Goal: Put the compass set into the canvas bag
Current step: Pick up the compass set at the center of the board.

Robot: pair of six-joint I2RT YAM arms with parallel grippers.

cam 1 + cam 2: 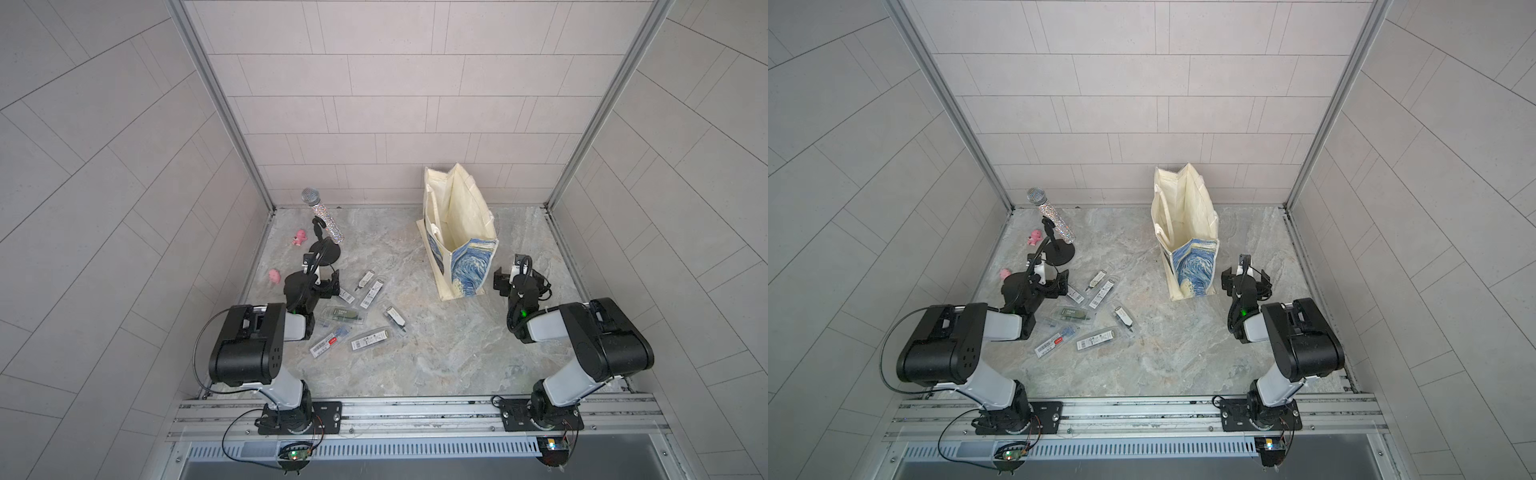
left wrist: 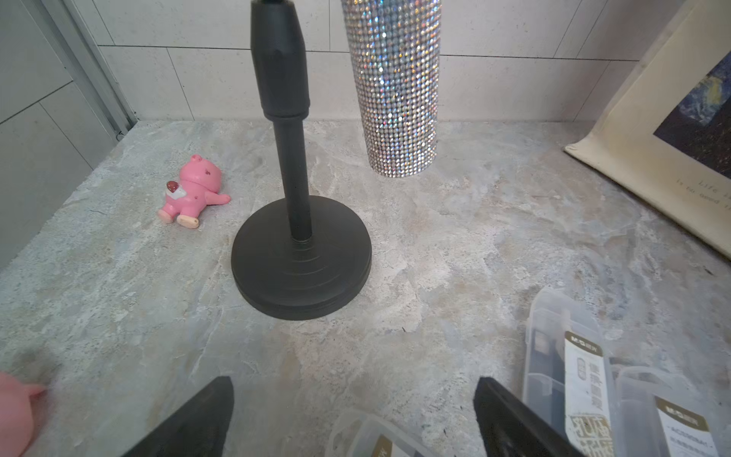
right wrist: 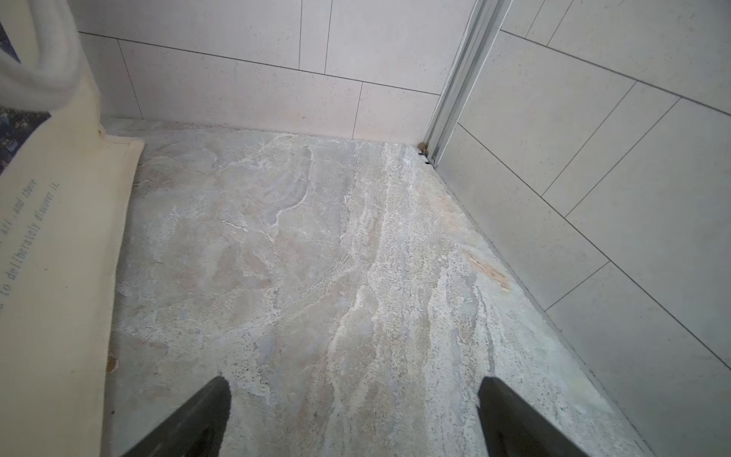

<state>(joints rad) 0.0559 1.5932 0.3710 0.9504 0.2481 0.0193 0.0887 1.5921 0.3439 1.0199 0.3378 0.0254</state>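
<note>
On canvas bag point(image 3: 59, 277): "deliberately discover it"

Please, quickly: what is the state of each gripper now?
Left gripper: open, holding nothing.
Right gripper: open, holding nothing.

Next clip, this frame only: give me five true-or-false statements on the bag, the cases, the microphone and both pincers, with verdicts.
1. The canvas bag stands upright, mouth open. True.
2. The left pincer is clamped on a case. False: it is open and holds nothing.
3. The right pincer is open above bare table beside the bag. True.
4. The clear cases lie inside the bag. False: they lie scattered on the table by the left arm.
5. The glitter microphone lies flat. False: it sits tilted in a black stand.
</note>
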